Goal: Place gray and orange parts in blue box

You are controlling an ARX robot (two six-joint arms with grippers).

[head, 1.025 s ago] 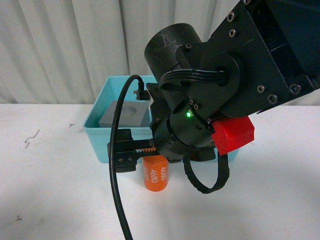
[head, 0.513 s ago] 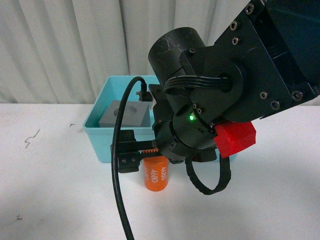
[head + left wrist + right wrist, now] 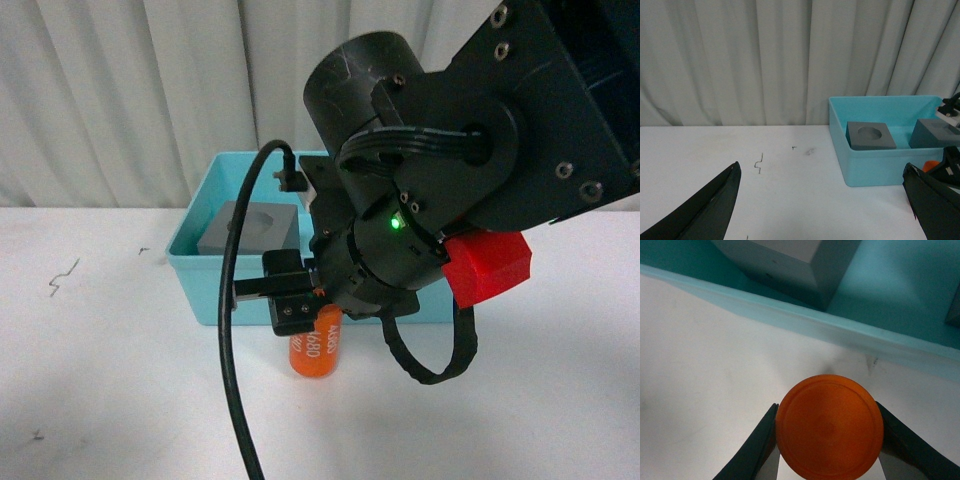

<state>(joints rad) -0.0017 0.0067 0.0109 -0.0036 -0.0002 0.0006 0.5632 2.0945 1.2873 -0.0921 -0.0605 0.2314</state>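
Observation:
The orange cylinder [image 3: 315, 345] with white digits hangs slightly tilted just in front of the blue box [image 3: 195, 262], right over the white table. My right gripper [image 3: 303, 300] is shut on it. In the right wrist view its round end [image 3: 829, 432] fills the gap between both fingers [image 3: 759, 442]. A gray cube with a round recess [image 3: 870, 136] and a second gray cube [image 3: 932, 134] lie inside the blue box [image 3: 875, 170]. My left gripper [image 3: 821, 170] stands open over bare table, left of the box.
White curtains hang behind the table. Small dark marks [image 3: 759, 164] dot the tabletop left of the box. The right arm's black body, cable and red block [image 3: 490, 265] hide the box's right half in the front view.
The right gripper's finger block has slid rightward onto the orange cylinder, which now leans a little. The arm has shifted slightly up.

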